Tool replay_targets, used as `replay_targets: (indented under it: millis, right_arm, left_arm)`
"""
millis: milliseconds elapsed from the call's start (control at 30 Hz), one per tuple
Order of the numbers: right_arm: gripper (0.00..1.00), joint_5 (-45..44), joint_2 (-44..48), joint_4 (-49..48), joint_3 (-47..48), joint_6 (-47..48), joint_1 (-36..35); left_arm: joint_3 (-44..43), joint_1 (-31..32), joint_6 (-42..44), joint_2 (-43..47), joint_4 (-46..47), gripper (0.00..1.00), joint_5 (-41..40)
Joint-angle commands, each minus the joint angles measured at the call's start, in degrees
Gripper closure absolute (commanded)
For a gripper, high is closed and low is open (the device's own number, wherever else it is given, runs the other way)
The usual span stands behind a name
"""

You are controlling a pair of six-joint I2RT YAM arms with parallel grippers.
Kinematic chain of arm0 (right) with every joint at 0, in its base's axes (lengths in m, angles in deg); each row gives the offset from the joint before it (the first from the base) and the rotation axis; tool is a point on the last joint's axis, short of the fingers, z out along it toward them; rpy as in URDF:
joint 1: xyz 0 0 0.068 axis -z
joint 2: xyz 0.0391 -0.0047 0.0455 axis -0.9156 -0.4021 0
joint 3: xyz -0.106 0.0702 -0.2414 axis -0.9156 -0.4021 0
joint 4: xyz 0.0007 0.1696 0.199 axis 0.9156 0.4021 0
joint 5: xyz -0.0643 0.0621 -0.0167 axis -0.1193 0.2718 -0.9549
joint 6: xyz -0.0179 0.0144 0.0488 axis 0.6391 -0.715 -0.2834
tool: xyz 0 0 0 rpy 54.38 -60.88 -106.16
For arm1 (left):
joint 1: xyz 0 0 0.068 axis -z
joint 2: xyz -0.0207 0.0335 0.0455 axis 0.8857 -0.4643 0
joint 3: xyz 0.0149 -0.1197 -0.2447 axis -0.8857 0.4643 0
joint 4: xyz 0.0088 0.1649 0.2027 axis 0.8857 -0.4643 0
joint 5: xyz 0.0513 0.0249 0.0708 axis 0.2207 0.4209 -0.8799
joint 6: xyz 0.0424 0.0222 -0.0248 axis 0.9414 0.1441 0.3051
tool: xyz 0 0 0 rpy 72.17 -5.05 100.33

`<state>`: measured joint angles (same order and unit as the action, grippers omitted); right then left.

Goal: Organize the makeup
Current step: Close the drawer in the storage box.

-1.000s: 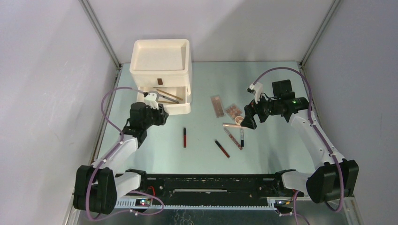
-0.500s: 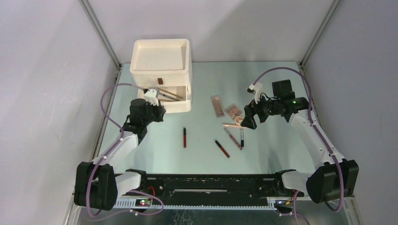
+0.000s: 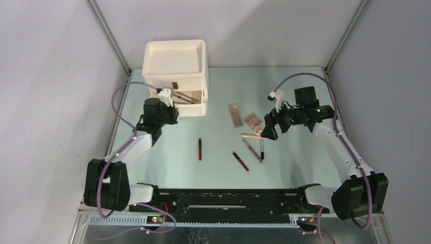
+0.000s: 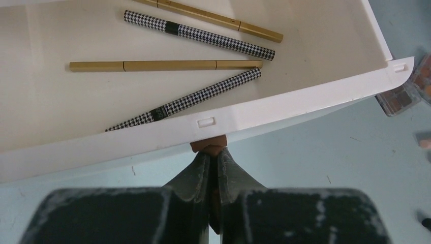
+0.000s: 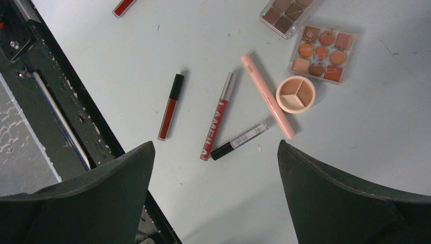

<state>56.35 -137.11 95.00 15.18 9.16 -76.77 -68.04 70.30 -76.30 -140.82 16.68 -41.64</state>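
My left gripper (image 4: 214,152) is shut on the small brown handle (image 4: 207,146) on the front of the cream box's pulled-out drawer (image 4: 284,109). Inside the drawer lie gold pencils (image 4: 165,65) and houndstooth pencils (image 4: 198,33). My right gripper (image 5: 214,147) hangs open above the loose makeup on the table: a dark-red tube (image 5: 170,107), a red gloss tube (image 5: 217,117), a clear-and-black tube (image 5: 244,137), a pink stick (image 5: 268,96), a round compact (image 5: 296,94) and two palettes (image 5: 322,53). In the top view the left gripper (image 3: 172,111) meets the drawer (image 3: 192,105); the right gripper (image 3: 267,131) is beside the compact (image 3: 258,130).
The cream drawer box (image 3: 175,66) stands at the back left near the left wall. One more slim tube lies mid-table between the arms. A long palette (image 3: 235,115) lies right of the box. The black rail (image 3: 228,198) runs along the near edge.
My left gripper has closed on the drawer handle and moved toward the box, and the drawer has slid partway in. The right arm has not moved.
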Motion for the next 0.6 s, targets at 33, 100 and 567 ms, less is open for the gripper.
replay_targets:
  millis: [33,100,567]
  right_arm:
    - [0.0,0.2,-0.25,-0.38,-0.04,0.88,0.07]
    - [0.0,-0.06,-0.37,-0.43,-0.07,0.95,-0.13]
    - [0.0,-1.67,-0.85,-0.47,-0.03,1.14,-1.3]
  left_arm:
    - [-6.82,-0.23,0.3,-1.05,10.86,0.83,-1.85]
    - [-7.12,-0.23,-1.02,-1.46,11.53,0.75,-1.79]
    - [-10.96,1.64,-4.12,-6.48,13.09,0.52,-3.3]
